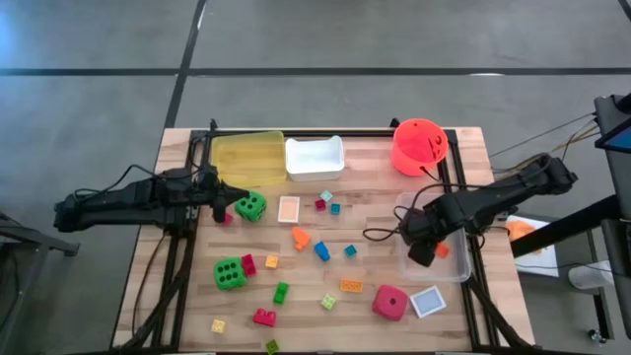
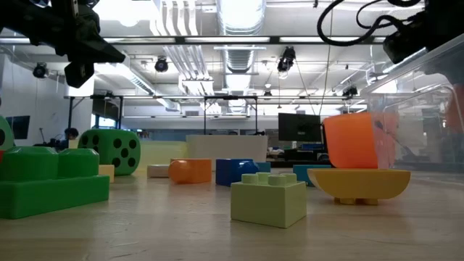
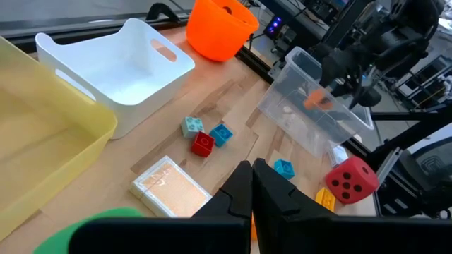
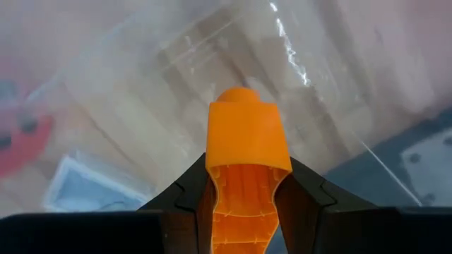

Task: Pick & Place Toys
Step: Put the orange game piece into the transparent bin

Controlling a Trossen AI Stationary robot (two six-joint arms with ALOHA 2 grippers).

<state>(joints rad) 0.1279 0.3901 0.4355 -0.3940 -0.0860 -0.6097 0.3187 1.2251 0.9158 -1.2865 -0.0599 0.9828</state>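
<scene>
Even, bright light from above on my table (image 1: pixel 375 207), shadows short and soft. Low view: ceiling strip lights (image 2: pixel 239 14) blow out white, room behind hazy, nearest green brick (image 2: pixel 51 181) soft. My right wrist view is blurred past the orange brick (image 4: pixel 247 141); glare streaks on the clear tray (image 4: pixel 296 49). Left wrist view sharp mid-frame, the green die (image 3: pixel 92 229) at the edge out of focus.
</scene>
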